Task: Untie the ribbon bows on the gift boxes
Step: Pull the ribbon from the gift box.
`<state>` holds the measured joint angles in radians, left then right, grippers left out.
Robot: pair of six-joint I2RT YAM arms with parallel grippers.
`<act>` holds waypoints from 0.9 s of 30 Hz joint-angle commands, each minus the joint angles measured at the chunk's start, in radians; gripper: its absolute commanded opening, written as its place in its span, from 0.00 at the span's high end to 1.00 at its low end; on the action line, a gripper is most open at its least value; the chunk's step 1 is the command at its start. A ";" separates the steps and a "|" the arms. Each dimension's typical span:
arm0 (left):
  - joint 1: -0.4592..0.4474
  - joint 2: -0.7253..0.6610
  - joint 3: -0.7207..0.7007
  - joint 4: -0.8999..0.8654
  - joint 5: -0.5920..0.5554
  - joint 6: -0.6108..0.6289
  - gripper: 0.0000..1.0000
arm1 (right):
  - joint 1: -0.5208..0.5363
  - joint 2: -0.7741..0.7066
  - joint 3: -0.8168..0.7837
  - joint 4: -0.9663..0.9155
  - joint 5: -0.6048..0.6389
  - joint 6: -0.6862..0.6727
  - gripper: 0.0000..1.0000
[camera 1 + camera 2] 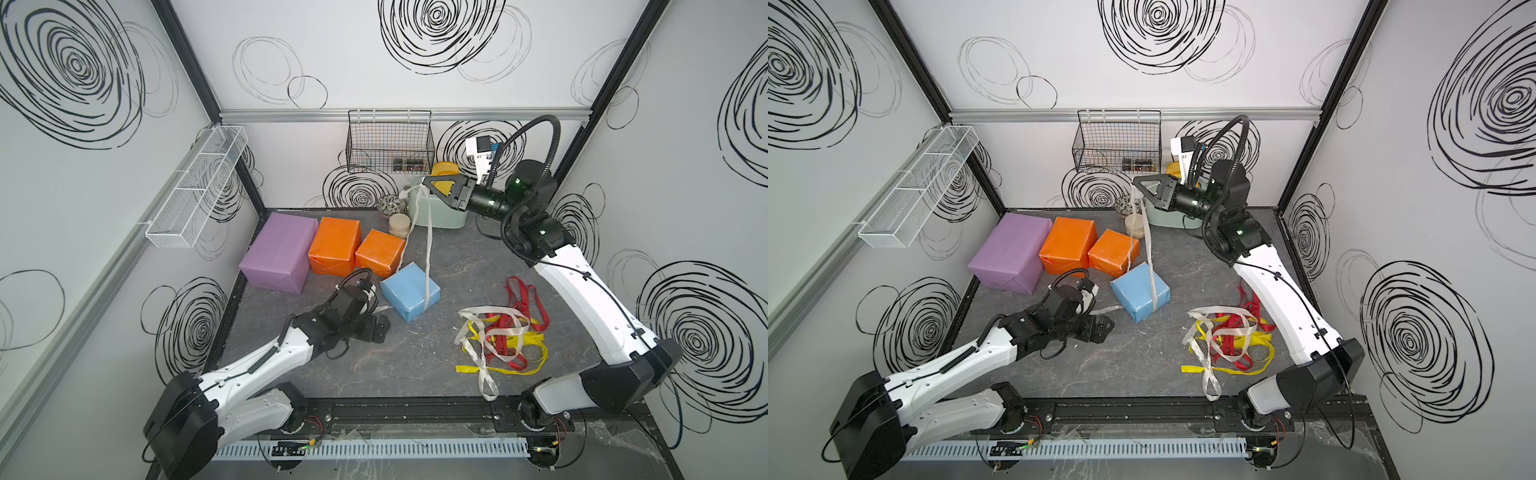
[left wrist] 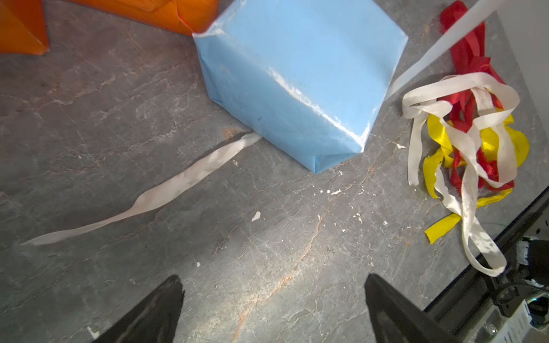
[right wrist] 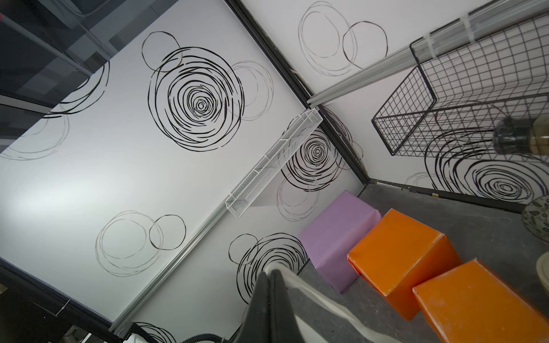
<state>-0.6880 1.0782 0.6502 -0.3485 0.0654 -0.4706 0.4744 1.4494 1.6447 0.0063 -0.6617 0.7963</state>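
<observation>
My right claw [image 1: 424, 182] is clamped on the white ribbon [image 1: 428, 249], high above the light-blue box [image 1: 409, 293] on the worktop [image 1: 353, 374]. The ribbon seemingly passes beneath the box. My left claw [image 2: 273, 282] gapes empty nearby.

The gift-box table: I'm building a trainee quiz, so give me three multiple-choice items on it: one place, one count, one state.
1. Where does the loose ribbon pile lie? A on the lilac box; B in the wire basket; C on the tabletop beside the right arm.
2. How many orange boxes stand there? A one; B two; C three.
3. The right gripper is: A shut on the white ribbon; B open and empty; C shut on a box.
Key: 1 C, the pile lies on bare tabletop. 2 B, a medium one and a smaller one stand side by side. 3 A, its jaws pinch the strand that runs down to the light-blue box.
</observation>
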 commanded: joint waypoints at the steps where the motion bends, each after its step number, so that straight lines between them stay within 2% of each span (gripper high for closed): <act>1: -0.069 -0.025 0.077 0.117 -0.040 -0.054 0.01 | -0.008 -0.027 0.026 0.010 0.005 0.008 1.00; 6: -0.245 0.103 0.154 0.373 -0.119 -0.121 0.00 | -0.011 -0.030 0.011 0.012 0.005 0.019 1.00; 9: -0.309 0.184 0.186 0.528 -0.182 -0.104 0.00 | -0.014 -0.035 0.006 0.008 0.006 0.018 1.00; 13: -0.279 0.271 0.228 0.590 -0.231 -0.087 0.00 | -0.019 -0.048 0.006 -0.008 -0.002 0.017 1.00; 18: -0.215 0.332 0.236 0.656 -0.215 -0.097 0.10 | -0.021 -0.064 -0.005 -0.012 -0.007 0.017 1.00; 20: -0.192 0.358 0.249 0.688 -0.156 -0.089 0.17 | -0.020 -0.071 -0.008 -0.015 -0.010 0.017 1.00; 23: -0.159 0.411 0.279 0.723 -0.048 -0.098 0.33 | -0.021 -0.081 -0.015 -0.014 -0.009 0.016 1.00; 25: -0.158 0.434 0.300 0.725 -0.018 -0.099 0.45 | -0.023 -0.084 -0.019 -0.015 -0.012 0.014 1.00; 27: -0.159 0.451 0.325 0.713 0.005 -0.100 0.68 | -0.025 -0.089 -0.025 -0.016 -0.012 0.012 1.00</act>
<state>-0.8463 1.5143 0.9268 0.2909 -0.0017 -0.5697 0.4557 1.3899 1.6325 -0.0235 -0.6640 0.8047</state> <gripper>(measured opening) 0.398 0.050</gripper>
